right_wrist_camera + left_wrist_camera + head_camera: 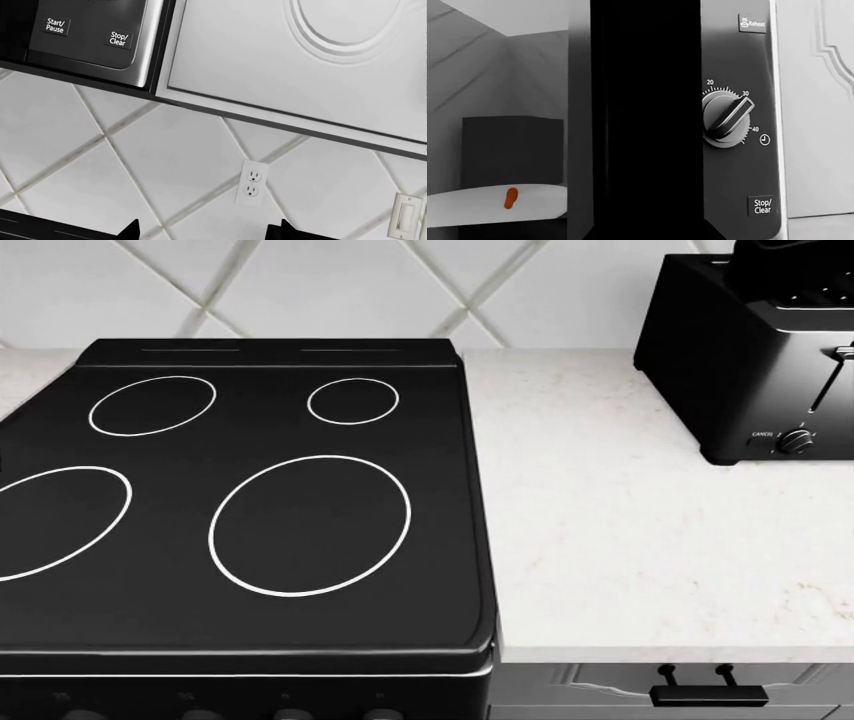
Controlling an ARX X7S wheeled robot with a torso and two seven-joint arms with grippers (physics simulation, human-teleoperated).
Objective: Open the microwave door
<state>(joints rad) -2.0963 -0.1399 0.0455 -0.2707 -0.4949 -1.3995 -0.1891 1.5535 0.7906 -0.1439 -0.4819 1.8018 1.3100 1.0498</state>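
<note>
The microwave door (647,120) fills the left wrist view, shut beside the timer dial (727,118); the right tool (203,231) stands open; the left tool's state is hidden.

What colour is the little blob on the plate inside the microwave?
Orange, on a white plate; the left wrist view shows it best.

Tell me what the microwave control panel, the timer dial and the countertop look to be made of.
Microwave control panel: seemingly glossy dark plastic or glass, showing a soft sheen, edged by a brushed metal-looking strip.
Timer dial: likely metal or silver-coated plastic, with bright highlights along its grip.
Countertop: apparently pale polished stone, faintly speckled.
</note>
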